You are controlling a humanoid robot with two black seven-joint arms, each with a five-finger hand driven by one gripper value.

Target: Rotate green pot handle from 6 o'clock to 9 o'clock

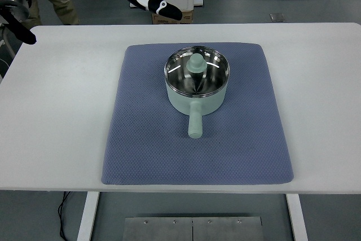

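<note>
The green pot [197,80] sat on the blue mat [141,139] in the middle of the white table [56,111], and its handle [195,121] pointed at the near edge (that is 6 o'clock). To turn it well, a robot hand should push the handle's tip slowly toward the left edge, so the pot spins and does not slide. The mat looked bumpy and soft. Past the far edge the left robot hand [161,5] hung in the air, holding nothing, and I could not tell how its fingers were set. A person's legs [56,1] stood on the grey floor.
</note>
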